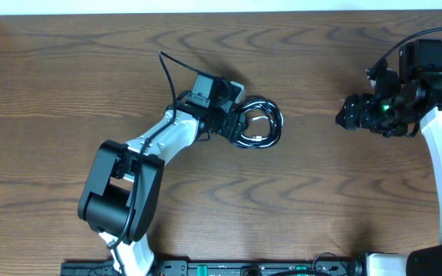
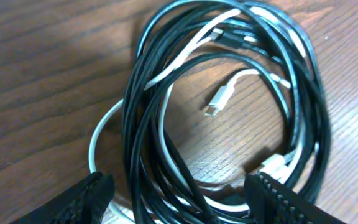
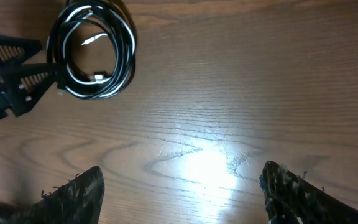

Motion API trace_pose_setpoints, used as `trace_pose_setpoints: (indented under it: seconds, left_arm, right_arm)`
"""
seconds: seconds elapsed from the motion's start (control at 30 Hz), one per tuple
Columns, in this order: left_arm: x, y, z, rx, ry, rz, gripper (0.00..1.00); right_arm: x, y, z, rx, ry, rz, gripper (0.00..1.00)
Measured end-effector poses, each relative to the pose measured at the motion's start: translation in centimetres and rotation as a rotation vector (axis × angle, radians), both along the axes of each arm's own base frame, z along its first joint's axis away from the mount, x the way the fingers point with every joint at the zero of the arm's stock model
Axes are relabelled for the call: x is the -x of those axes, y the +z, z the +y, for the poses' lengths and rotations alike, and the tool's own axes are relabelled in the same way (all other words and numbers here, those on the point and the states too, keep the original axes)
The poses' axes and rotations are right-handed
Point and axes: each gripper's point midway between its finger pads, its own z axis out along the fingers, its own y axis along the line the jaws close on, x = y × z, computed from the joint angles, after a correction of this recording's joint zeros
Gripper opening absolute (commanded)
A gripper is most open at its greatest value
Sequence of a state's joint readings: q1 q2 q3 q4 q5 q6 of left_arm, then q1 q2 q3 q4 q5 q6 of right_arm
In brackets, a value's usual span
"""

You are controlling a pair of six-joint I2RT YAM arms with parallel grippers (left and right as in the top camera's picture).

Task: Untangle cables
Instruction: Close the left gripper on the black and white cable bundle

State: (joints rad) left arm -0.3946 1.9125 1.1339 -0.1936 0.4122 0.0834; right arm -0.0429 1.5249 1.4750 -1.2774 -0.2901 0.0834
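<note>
The cables (image 1: 263,126) lie as one coil of black strands and a white one on the wooden table, right of centre. In the left wrist view the cables (image 2: 229,37) fill the frame, and a white plug (image 2: 219,99) rests inside the loop. My left gripper (image 2: 179,185) is open and straddles the near side of the coil; several strands run between its fingers (image 2: 86,199) without being pinched. From above, the left gripper (image 1: 232,124) sits at the coil's left edge. My right gripper (image 1: 345,115) hangs open far to the right, with nothing in it.
Bare wood lies under the right gripper (image 3: 182,171), with a bright glare patch (image 3: 207,165). The right wrist view shows the cables (image 3: 92,53) and left gripper (image 3: 11,68) at upper left. A thick black arm cable (image 1: 167,73) arcs behind the left arm.
</note>
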Motion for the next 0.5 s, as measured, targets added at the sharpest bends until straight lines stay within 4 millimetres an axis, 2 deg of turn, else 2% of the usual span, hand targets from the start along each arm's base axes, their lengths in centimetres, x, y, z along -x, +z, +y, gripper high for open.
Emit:
trace_pose_setpoints:
  seconds: [0.2,0.3,0.37,0.4,0.47,0.5]
  left_arm:
    - [0.15,-1.12,0.06,-0.009,0.0,0.021,0.72]
    - [0.02,-1.04,0.01,-0.006,0.001,0.016,0.66]
    - [0.03,-1.05,0.01,-0.007,0.0,0.016,0.55]
    - [0.03,-1.05,0.02,-0.006,0.004,0.018,0.44]
    - [0.02,-1.06,0.04,-0.007,0.004,0.018,0.13]
    - [0.03,-1.06,0.03,-0.007,0.001,0.016,0.08]
  right_arm:
    - [0.01,0.03,0.12,-0.006,0.002,0.0,0.79]
    - [0.01,0.03,0.13,-0.006,0.002,0.0,0.8]
    - [0.02,0.03,0.13,-0.006,0.002,0.0,0.8]
    - [0.02,0.03,0.13,-0.006,0.002,0.001,0.8]
    - [0.02,0.03,0.13,-0.006,0.002,0.0,0.8]
    - [0.02,0.03,0.13,-0.006,0.002,0.0,0.8]
